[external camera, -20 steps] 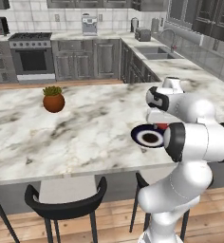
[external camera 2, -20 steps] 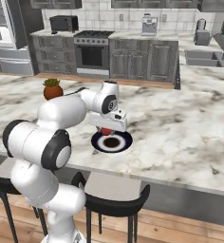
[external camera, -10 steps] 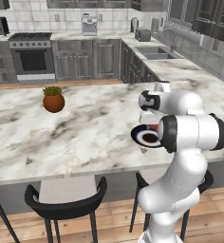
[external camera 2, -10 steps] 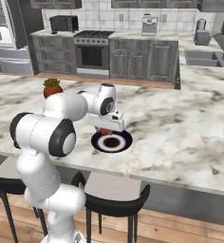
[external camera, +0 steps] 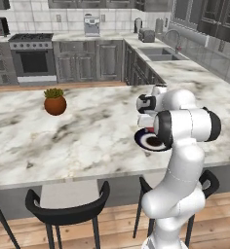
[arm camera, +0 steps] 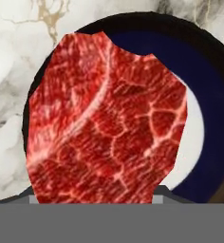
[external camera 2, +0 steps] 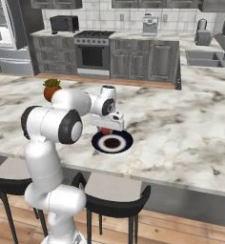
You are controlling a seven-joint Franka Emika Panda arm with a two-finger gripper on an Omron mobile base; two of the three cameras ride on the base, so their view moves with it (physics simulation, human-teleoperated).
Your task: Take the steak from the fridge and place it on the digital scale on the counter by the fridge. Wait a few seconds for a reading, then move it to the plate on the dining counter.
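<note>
The steak is held in the gripper, clamped between its 2 fingers, just above the plate at the centre of the right base view; the plate is seen on the dining counter; a potted plant is seen at left.

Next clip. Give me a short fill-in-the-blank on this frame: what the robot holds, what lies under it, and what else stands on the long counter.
1. The gripper holds a red ____ in its jaws.
2. Below it on the dining counter lies a round ____ with a navy rim.
3. Farther along the marble stands a small potted ____ in a brown pot.

Missing words: steak; plate; plant
</note>
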